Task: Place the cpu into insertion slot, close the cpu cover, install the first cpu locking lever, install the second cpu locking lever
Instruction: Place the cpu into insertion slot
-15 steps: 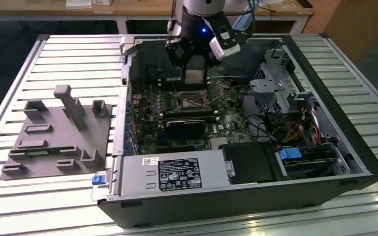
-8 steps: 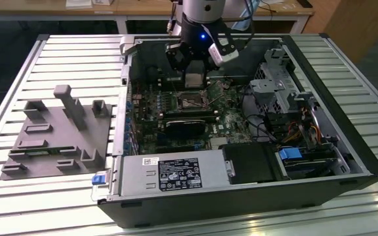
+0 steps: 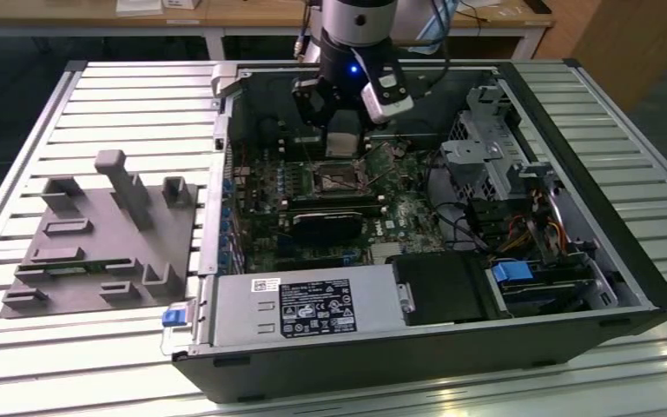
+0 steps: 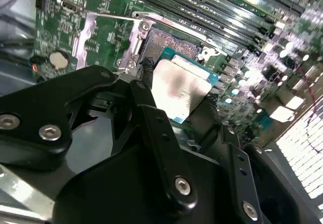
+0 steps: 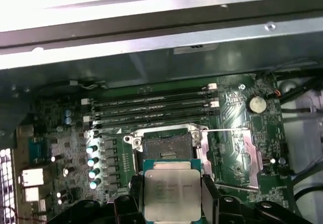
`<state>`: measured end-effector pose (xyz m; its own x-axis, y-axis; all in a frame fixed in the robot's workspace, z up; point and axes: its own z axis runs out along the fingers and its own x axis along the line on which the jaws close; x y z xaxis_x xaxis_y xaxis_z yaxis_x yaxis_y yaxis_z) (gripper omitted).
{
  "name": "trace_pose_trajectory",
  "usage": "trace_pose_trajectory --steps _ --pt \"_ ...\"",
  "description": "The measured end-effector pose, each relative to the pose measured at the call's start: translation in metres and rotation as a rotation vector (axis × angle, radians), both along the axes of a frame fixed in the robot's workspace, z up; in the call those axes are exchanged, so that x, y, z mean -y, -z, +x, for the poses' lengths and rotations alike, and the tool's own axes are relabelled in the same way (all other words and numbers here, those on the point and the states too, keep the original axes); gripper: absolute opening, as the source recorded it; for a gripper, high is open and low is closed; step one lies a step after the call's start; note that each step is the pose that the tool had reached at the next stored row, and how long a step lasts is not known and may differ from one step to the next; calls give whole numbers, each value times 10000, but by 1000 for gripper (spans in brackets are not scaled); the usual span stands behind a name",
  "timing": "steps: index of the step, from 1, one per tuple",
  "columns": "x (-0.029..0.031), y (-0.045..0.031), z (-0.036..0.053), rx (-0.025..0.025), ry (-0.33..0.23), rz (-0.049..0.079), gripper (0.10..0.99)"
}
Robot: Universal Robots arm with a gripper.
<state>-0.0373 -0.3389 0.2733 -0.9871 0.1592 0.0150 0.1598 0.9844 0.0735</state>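
My gripper hangs inside the open computer case, shut on the cpu. The cpu is a flat square chip with a silvery metal top, and a black finger presses each side. It hovers just above the insertion slot, a dark square socket with a grey metal rim in the green board, and it does not touch it. In the second wrist view the cpu sits tilted over the insertion slot. The cpu cover lies flipped open beside the socket, with thin wire levers along its edges.
Long memory slots run beside the socket and a coin battery sits near the cover. A black heatsink block, a power supply, a drive cage and cables crowd the case. A grey fixture lies on the slatted table.
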Motion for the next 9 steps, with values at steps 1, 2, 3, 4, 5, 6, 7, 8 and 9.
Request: trace_pose_trajectory --steps 1,2,3,4,5,6,7,8,9 --pt "0 3 0 1 189 2 537" --pt "0 5 0 0 371 1 537" --pt "0 8 0 1 554 1 537" --pt "0 10 0 1 735 1 537" --pt "0 12 0 1 915 1 537" --pt "0 15 0 2 1094 3 537" --pt "0 17 0 2 1275 2 537" --pt "0 19 0 1 1453 2 537" --pt "0 22 0 1 1645 2 537"
